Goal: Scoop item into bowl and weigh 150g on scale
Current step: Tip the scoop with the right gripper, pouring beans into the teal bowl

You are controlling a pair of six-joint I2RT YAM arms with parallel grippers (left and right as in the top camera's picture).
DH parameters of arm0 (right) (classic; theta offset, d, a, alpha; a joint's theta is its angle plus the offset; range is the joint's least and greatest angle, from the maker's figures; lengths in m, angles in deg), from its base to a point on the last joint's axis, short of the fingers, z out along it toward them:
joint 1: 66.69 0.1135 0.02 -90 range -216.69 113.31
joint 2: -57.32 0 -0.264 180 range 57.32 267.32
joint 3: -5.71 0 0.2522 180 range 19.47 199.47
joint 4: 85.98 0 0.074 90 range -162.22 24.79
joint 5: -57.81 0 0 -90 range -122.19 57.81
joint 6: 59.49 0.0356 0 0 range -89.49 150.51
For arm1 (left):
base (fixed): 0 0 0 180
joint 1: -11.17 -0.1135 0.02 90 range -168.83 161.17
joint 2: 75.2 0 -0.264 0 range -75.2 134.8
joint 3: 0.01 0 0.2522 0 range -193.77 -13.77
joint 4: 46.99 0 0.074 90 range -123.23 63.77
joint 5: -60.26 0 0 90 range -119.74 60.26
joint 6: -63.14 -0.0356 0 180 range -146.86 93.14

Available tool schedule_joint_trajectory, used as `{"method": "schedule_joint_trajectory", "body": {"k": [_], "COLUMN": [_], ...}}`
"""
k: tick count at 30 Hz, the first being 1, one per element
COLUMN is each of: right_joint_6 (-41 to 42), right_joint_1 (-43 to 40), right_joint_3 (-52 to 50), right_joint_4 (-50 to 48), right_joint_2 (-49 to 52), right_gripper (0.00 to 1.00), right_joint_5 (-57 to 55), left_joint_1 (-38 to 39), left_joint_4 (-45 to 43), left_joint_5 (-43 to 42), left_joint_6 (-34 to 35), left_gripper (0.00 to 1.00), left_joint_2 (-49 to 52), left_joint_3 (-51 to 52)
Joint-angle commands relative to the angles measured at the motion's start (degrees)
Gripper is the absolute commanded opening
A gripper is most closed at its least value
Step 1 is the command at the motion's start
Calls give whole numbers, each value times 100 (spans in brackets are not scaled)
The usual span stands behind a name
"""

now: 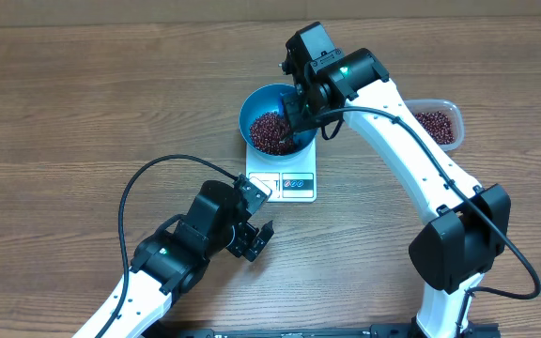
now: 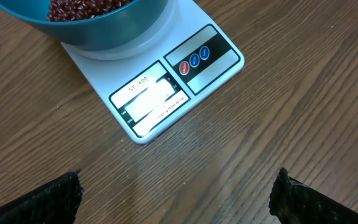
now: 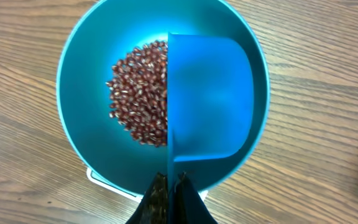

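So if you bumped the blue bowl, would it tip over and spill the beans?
Probably not tip: the bowl is wide and deep, with the beans lying low inside. It might slide, since it rests on the smooth flat scale.

The small flat white rectangular kitchen scale [image 2: 178, 79] carried "SF-400" above its pale display window [image 2: 149, 99]; glare hid the reading.

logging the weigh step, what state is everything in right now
bowl: on scale, part filled with beans
scale: under bowl, display washed out
scoop: over bowl, no beans seen in it
tub: beans inside
left hand: open, empty
right hand: shut on scoop
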Motion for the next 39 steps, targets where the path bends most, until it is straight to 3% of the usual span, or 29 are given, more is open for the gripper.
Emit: {"method": "schedule_joint_trajectory", "body": {"k": [1,20,39], "right_joint_6": [-44,-42,-42], "right_joint_1": [66,743,841], "right_joint_3": [234,234,234], "right_joint_4": [28,98,72], "right_joint_2": [4,4,-9], "right_gripper": [4,4,4], "right_joint_5": [-223,-1287,-1620], "left_joint_1": [-39,-39,-39], "left_joint_4": [0,0,0], "left_joint_5": [20,20,20], "left_joint_6": [-96,-96,-96], "left_gripper": [100,100,100], "left_joint_2": [35,35,35], "left_joint_3": [42,42,42]}}
